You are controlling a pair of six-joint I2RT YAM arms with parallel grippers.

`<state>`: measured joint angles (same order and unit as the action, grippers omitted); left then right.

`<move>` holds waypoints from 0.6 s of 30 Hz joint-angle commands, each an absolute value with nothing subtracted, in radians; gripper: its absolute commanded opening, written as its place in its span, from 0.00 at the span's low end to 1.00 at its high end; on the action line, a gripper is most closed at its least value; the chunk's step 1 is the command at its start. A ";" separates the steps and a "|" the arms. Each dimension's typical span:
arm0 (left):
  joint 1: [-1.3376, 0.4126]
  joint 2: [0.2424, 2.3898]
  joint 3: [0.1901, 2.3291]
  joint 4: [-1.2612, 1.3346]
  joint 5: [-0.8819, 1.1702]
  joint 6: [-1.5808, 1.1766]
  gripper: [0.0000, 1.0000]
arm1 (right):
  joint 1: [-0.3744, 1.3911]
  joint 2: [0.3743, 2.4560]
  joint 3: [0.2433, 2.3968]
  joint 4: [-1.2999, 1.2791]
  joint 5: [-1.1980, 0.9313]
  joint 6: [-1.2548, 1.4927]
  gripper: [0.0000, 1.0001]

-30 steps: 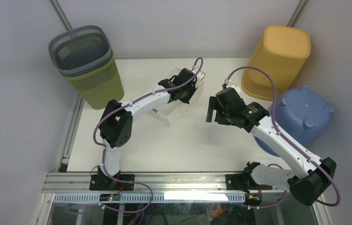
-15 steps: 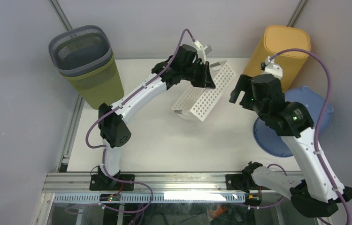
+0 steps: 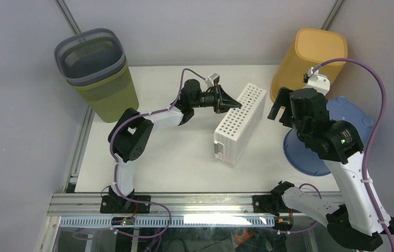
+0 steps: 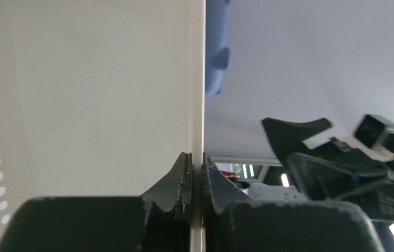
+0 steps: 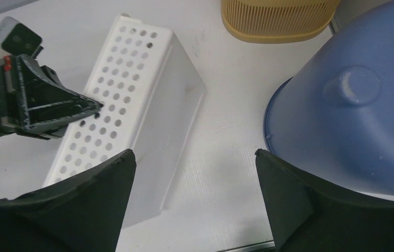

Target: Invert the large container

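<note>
The white perforated container point(image 3: 239, 123) stands tipped on one long side near the table's middle, its solid bottom point(image 5: 166, 110) facing right. My left gripper point(image 3: 235, 105) is shut on a thin wall edge of it; in the left wrist view the fingers point(image 4: 182, 170) pinch that white wall point(image 4: 105, 94). The left gripper point(image 5: 92, 107) also shows in the right wrist view, against the holed face point(image 5: 116, 94). My right gripper point(image 3: 281, 107) hovers open to the container's right, with only bare table between its fingers point(image 5: 105, 184).
An upturned blue tub point(image 3: 337, 131) sits at the right table edge, right under my right arm. Behind it stands an upturned yellow bin point(image 3: 310, 63). At the back left, a grey basket point(image 3: 92, 55) is nested in an olive bin point(image 3: 108, 97).
The left gripper lifted the white container from lying open side up at the back, swung it right, and it now stands on its side. The right arm rose and drew back toward the blue tub.
</note>
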<state>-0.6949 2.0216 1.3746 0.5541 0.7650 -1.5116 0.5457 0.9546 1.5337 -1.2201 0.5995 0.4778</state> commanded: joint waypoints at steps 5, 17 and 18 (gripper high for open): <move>-0.602 2.012 1.216 1.108 0.786 -1.806 0.00 | 0.543 0.952 1.489 -1.171 0.585 0.471 0.88; -0.458 2.109 1.071 1.166 0.856 -1.756 0.14 | 0.543 0.966 1.450 -1.142 0.555 0.471 0.88; -0.447 2.101 1.066 1.109 0.861 -1.707 0.21 | 0.543 0.968 1.448 -1.141 0.553 0.471 0.88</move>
